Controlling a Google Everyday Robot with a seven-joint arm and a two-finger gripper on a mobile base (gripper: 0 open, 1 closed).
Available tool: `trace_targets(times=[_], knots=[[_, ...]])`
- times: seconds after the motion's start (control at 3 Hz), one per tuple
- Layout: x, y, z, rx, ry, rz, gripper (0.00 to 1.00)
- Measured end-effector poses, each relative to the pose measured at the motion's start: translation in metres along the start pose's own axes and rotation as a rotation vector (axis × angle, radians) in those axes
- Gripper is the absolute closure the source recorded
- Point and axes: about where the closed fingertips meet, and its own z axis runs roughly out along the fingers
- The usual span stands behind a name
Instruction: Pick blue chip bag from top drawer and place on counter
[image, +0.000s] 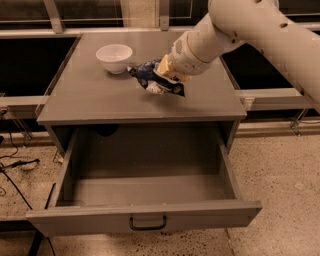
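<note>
Nearest the camera, the top drawer (75, 220) stands pulled fully out, its dark handle (147, 223) at the middle of the front panel; the bag is not in it. Above and behind it, the counter (90, 100) carries the blue chip bag (152, 82), which sits near the middle of the surface, at or just above it; contact with the surface cannot be confirmed. The gripper (167, 70) sits at the bag's upper right edge and appears pinched onto the crumpled foil there. Expect the bag to be light, soft and easily deformed, with a slick foil skin and fragile contents; a hold on a gathered fold or seam is judged more secure than one across the puffed body, and firm squeezing risks crushing the chips. The white bowl (114, 57) stands just beyond the bag's left end, close but apparently not touching; a sideways sweep on release could knock it. The arm (250, 30) reaches in from the upper right, over the counter's far right corner. Nothing else on the counter obstructs the placement area.
</note>
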Motion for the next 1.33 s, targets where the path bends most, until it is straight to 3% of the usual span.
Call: trace_targets(times=[0.33, 0.67, 1.0, 1.33], knots=[[-0.0004, 0.009, 0.0162, -0.003, -0.005, -0.017, 1.0], [-0.0005, 0.0096, 0.0176, -0.003, -0.006, -0.018, 0.84], [-0.0005, 0.0096, 0.0177, -0.003, -0.006, -0.018, 0.53], [-0.0005, 0.0096, 0.0177, -0.003, -0.006, -0.018, 0.3]])
